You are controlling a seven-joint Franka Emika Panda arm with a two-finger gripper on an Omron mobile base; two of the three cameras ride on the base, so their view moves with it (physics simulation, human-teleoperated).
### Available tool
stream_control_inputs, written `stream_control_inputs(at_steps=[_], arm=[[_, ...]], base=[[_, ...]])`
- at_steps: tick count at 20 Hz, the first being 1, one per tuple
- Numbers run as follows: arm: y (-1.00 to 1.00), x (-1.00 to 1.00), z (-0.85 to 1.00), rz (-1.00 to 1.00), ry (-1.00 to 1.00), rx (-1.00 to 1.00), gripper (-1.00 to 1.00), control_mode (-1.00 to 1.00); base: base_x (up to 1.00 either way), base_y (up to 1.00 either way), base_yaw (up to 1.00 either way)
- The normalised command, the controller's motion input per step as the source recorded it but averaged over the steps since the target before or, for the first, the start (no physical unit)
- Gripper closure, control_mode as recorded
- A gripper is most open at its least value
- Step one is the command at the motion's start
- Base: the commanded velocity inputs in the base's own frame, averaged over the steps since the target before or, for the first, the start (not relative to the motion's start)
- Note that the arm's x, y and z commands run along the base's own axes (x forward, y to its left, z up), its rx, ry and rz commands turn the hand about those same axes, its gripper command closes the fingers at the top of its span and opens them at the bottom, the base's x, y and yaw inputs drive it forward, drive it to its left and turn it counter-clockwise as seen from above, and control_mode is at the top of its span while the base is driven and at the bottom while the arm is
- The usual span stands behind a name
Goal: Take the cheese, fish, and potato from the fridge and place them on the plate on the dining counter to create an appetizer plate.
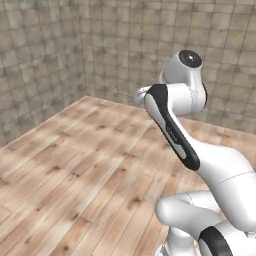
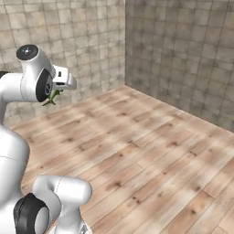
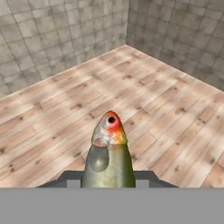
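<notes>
A slim green-grey fish (image 3: 108, 153) with a red and orange head stands up between my finger tips in the hand view, head pointing away from the hand. My gripper (image 3: 108, 180) is shut on its body. In the right base view the fish (image 2: 52, 97) shows as a small green shape just below the white hand, held high above the floor at the left. The arm (image 1: 172, 125) is folded up close to the base in the left base view.
A bare wooden plank floor (image 2: 137, 151) stretches ahead to a corner of grey-brown stone-tiled walls (image 2: 183, 55). The same floor (image 1: 75, 165) and wall corner (image 1: 90, 60) appear in the left base view.
</notes>
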Motion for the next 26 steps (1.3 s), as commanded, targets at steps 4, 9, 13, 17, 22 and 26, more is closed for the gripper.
stream_control_inputs(at_steps=[4, 9, 13, 17, 22, 26], arm=[[0.0, 0.0, 0.0, 0.0, 0.0, 0.0, 1.0, 1.0], [0.0, 0.0, 0.0, 0.0, 0.0, 0.0, 1.0, 1.0], [0.0, 0.0, 0.0, 0.0, 0.0, 0.0, 1.0, 1.0], [0.0, 0.0, 0.0, 0.0, 0.0, 0.0, 1.0, 1.0], [0.0, 0.0, 0.0, 0.0, 0.0, 0.0, 1.0, 1.0], [0.0, 0.0, 0.0, 0.0, 0.0, 0.0, 1.0, 1.0]], base=[[0.48, -0.66, -0.66], [0.48, -0.54, -0.69], [0.47, -0.46, -0.71], [0.47, -0.44, -0.71], [0.47, -0.45, -0.71], [0.54, -0.46, -0.69]])
